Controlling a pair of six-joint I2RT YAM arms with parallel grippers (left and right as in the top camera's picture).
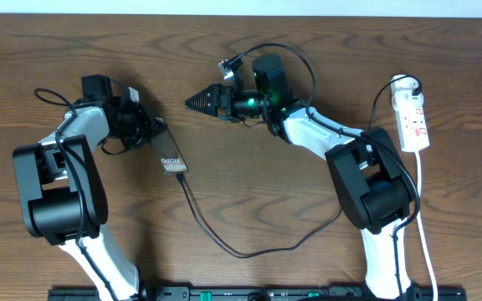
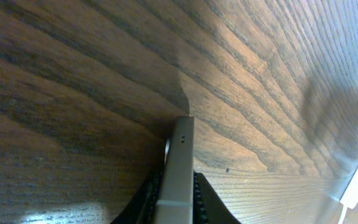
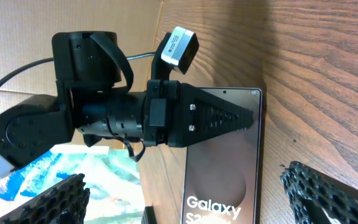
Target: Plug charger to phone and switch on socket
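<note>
Pinching the phone by its edge, your left hand likely lays it down with the charger already plugged in, while your right hand hangs wide open, empty.

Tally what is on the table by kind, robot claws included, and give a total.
phone: 1
charger cable: 1
power strip: 1
claws: 2 (left claw, right claw)
Total: 5

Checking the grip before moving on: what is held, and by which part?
The left hand clamps the phone across face and back near its top end. The right hand is open and empty.
</note>
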